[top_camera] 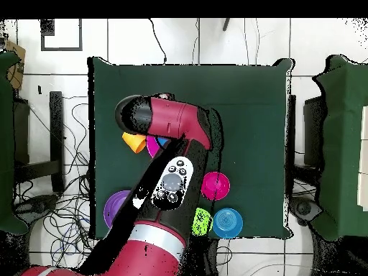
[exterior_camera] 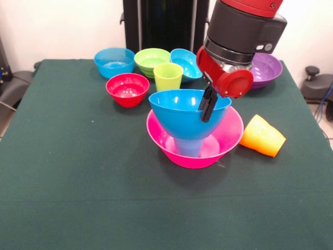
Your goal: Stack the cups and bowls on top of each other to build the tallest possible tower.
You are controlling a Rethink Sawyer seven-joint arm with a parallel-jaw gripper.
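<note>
Jaws (exterior_camera: pixel 207 107) pinch large blue bowl's (exterior_camera: pixel 179 117) rim; perched on light blue cup (exterior_camera: pixel 188 147), release may tip it.

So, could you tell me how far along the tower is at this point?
Done: the pink bowl holds the light blue cup, with the large blue bowl on top. In hand: the gripper is at that bowl's rim; its grip is unclear. Left: the orange cup on its side, the green cup and the other bowls on the table.
</note>
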